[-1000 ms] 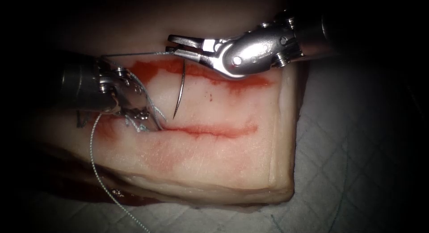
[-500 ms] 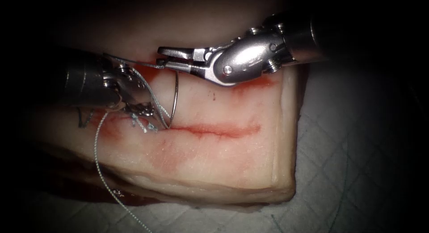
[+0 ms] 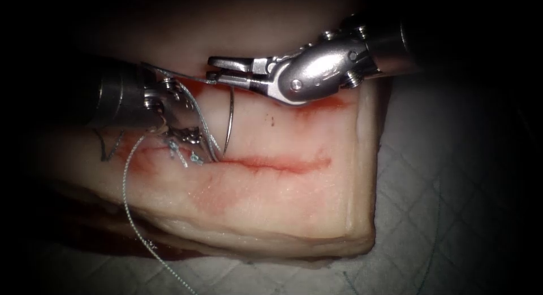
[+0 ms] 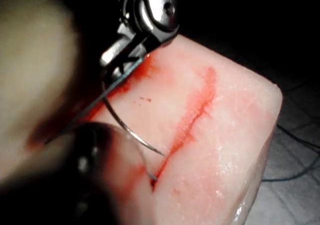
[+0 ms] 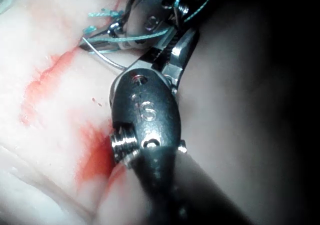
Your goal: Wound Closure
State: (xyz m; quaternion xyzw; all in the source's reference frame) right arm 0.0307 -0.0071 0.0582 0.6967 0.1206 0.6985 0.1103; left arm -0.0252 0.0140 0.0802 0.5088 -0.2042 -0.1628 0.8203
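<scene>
My right tool reaches in from the upper right, shut on the curved needle near its tail end. The needle hangs down over the tissue, and its tip touches the far edge of the cut at the cut's left end. I cannot tell whether the tip is in the tissue. Thread runs from the needle's tail to the left, wraps around my left tool, and trails down off the tissue. The left tool's tip rests at the cut's left end beside tied knots.
Red fluid stains the tissue's far edge under the right tool and lines the cut. A quilted white cloth lies under the tissue, showing at the right and front. The tissue's right edge drops off steeply.
The right tool has lowered and swung the needle, bringing its tip from above the tissue down to the cut's left end. The left tool has shifted slightly to the right.
</scene>
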